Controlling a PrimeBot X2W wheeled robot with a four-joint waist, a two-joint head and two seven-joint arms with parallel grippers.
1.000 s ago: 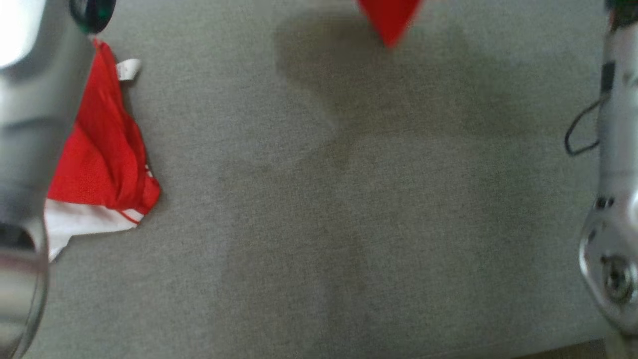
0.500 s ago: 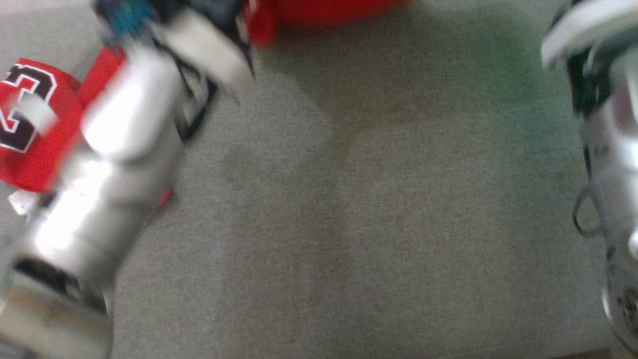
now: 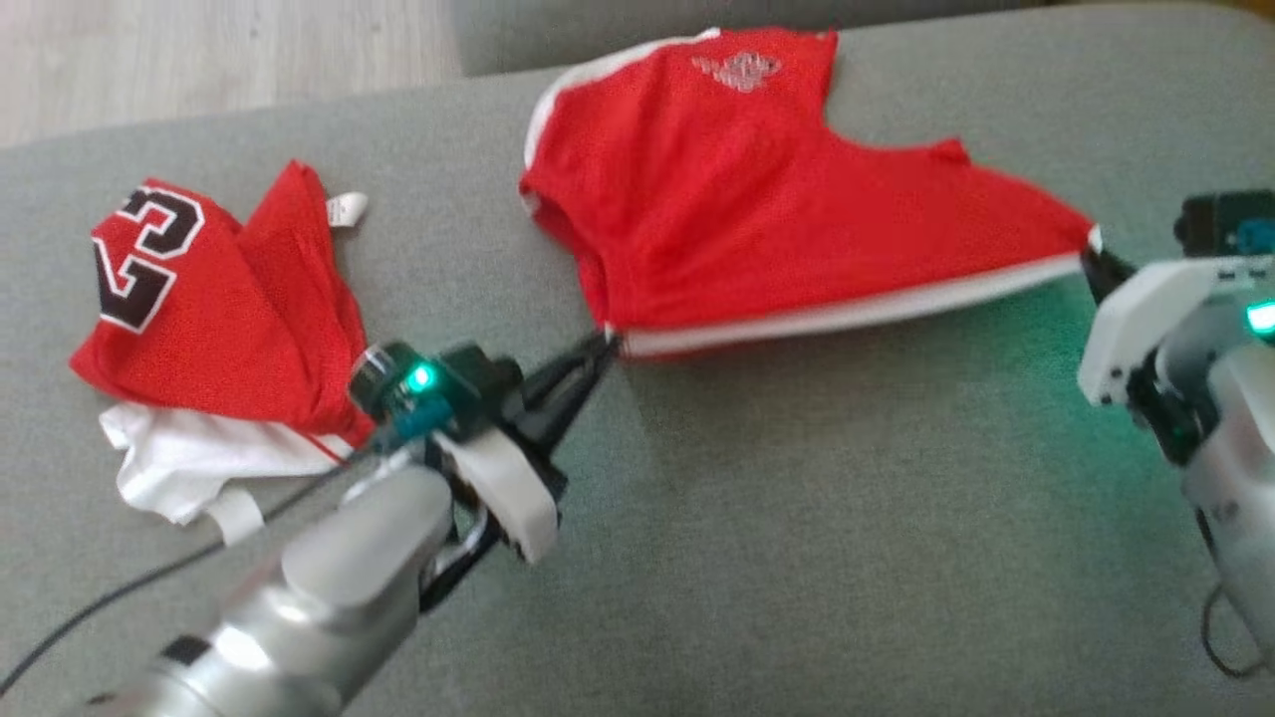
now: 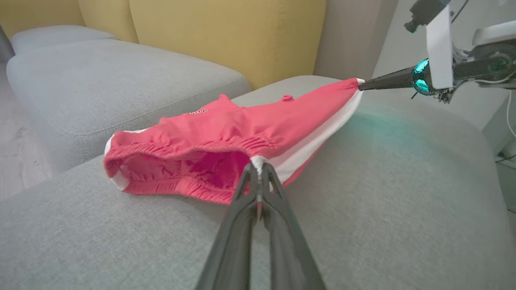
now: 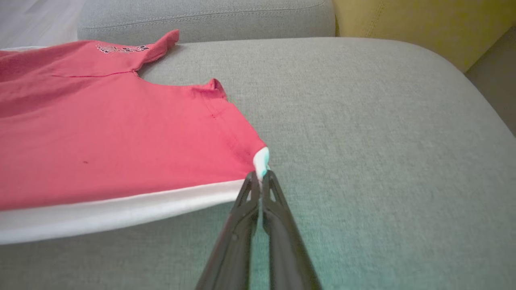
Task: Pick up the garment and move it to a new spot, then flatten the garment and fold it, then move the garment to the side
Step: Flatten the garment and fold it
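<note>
The red garment lay in the upper middle of the head view on the grey cushion. Its long white-edged hem ran left to right, stretched between the grippers. The left gripper pinched the hem's left corner near centre frame, and the right gripper pinched the far corner at the right edge, both jaws clamped on cloth. A crumpled red jersey lay at the left beside the left arm, probably crowding any move that way.
</note>
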